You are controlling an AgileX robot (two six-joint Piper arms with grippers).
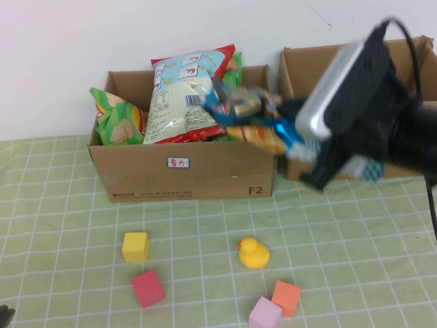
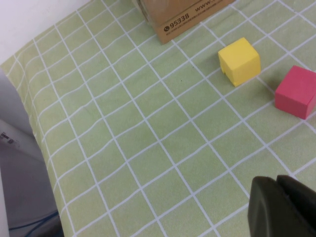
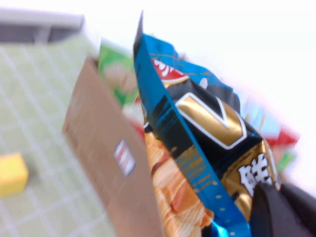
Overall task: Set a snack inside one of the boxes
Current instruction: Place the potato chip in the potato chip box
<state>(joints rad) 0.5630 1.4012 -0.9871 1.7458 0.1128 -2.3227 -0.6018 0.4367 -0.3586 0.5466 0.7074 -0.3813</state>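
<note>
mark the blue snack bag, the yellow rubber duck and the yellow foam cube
blue and gold foil snack bag (image 3: pixel 197 148), right wrist view, middle of its printed face
yellow rubber duck (image 1: pixel 253 253), high view, body
yellow foam cube (image 2: pixel 239 61), left wrist view, top face

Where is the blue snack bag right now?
In the high view, the blue snack bag hangs in the right gripper over the left box's right edge.

yellow block (image 1: pixel 136 247) | red block (image 1: pixel 147 288) | rubber duck (image 1: pixel 253 253) | orange block (image 1: pixel 286 298) touching pink block (image 1: pixel 264 313)
</note>
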